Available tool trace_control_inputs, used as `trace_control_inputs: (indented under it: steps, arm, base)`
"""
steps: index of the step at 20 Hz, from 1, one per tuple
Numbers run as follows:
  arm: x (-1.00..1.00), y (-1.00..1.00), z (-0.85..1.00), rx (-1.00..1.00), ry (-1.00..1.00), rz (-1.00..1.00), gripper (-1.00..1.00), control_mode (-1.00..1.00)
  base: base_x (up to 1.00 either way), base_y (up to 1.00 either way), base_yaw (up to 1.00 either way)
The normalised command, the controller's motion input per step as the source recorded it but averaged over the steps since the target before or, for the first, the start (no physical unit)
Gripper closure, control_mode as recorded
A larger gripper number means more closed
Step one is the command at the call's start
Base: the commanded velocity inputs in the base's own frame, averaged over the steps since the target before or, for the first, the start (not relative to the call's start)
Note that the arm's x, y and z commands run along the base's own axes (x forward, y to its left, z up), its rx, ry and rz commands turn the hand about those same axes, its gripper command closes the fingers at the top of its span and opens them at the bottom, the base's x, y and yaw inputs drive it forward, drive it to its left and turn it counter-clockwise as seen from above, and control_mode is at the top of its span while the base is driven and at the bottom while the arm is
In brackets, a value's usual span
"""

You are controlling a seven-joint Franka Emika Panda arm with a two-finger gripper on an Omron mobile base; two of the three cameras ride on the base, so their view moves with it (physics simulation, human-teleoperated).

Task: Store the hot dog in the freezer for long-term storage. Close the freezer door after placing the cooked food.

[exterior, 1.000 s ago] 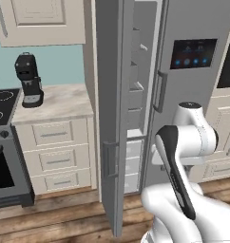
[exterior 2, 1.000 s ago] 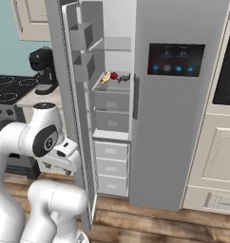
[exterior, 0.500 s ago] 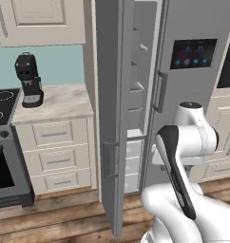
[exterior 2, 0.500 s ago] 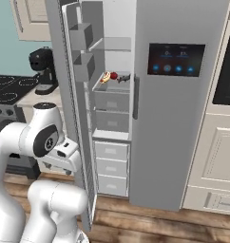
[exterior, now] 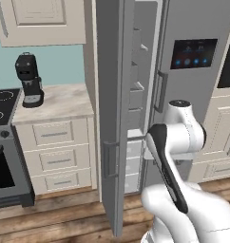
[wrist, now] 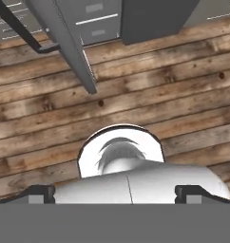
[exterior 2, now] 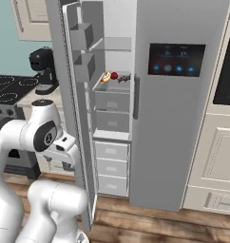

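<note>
The hot dog (exterior 2: 106, 77), a small tan bun, lies on a shelf inside the freezer (exterior 2: 114, 109), beside a red round item (exterior 2: 114, 75). The freezer door (exterior 2: 76, 109) stands wide open, with box-shaped bins on its inner face; the left base view shows its plain outer side (exterior: 112, 95) and bar handle (exterior: 109, 159). My gripper (exterior 2: 66, 159) hangs in front of the open door's free edge, pointing at the floor. Seen from the hand, the gripper (wrist: 117, 193) is open with nothing between its widely spread tips. The door's bottom edge (wrist: 64, 38) runs above it.
A black coffee machine (exterior: 29, 78) stands on the counter left of the fridge, with a stove (exterior: 3, 142) further left. The other fridge door (exterior 2: 176, 118) with a dark touchscreen is shut. Wooden floor (wrist: 159, 95) lies below the hand.
</note>
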Motion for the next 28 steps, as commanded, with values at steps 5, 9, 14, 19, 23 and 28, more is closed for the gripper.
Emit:
trace_control_inputs:
  steps: [5,9,14,19,23,28]
  arm:
    - [0.51,0.73,0.00,-0.13,-0.19,-0.28,-1.00,-1.00]
    - [0.77,0.68,0.10,-0.25,0.00,-0.37,-1.00,-1.00]
    - [0.73,0.67,0.29,-0.28,-0.20,-0.22,-1.00,-1.00]
    - [0.51,0.38,0.39,-0.21,-0.04,-0.20,-1.00,-1.00]
    - [0.62,0.12,0.23,-0.15,-0.03,-0.21,-1.00,-1.00]
    - [0.37,0.01,0.01,-0.09,-0.29,-0.09,-1.00,-1.00]
  base:
    - [0.00,0.00,0.00]
    - [0.00,0.00,0.00]
    - [0.00,0.00,0.00]
    - [0.00,0.00,0.00]
    - [0.00,0.00,0.00]
    - [0.00,0.00,0.00]
